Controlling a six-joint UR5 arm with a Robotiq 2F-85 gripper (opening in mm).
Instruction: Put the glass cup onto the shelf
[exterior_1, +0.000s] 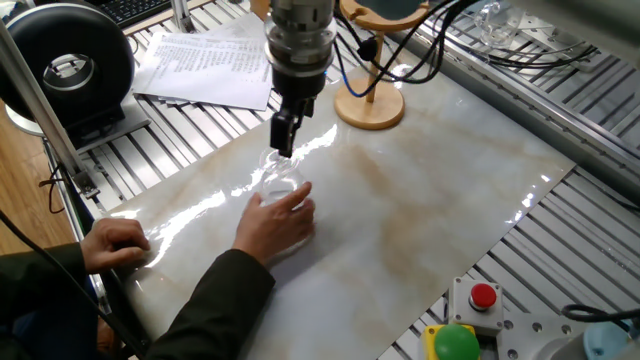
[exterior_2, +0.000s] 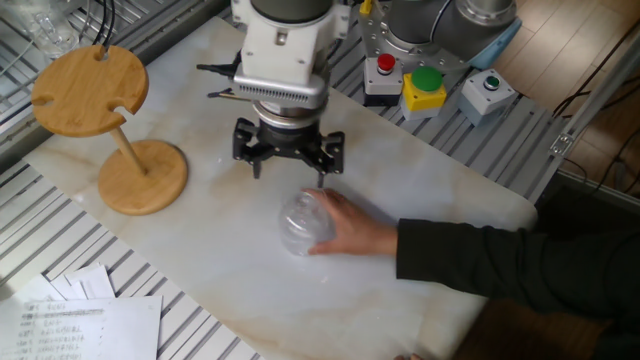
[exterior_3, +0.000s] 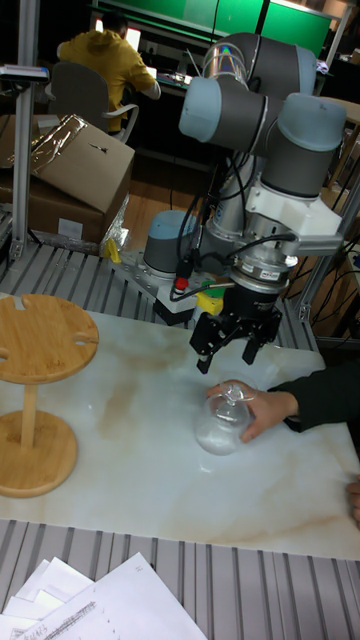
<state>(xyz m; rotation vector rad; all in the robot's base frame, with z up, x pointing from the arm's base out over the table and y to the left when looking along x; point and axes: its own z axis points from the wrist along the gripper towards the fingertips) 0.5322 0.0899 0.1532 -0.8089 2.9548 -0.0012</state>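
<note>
Glass: the small clear glass cup with a rounded bowl stood foot-up on the pale marble-look worktop, steadied by a person's hand in a dark sleeve reaching in from the edge.
End effector: the black two-finger end effector hung just above the cup, fingers spread wide and holding nothing; in the tall fixed view its fingertips sat above the cup's upturned foot.
Shelf: the light wooden shelf, a round base, thin post and slotted top disc, stood well apart from the cup.
Surroundings: printed paper sheets and a red and green button box lay beyond the worktop.
</note>
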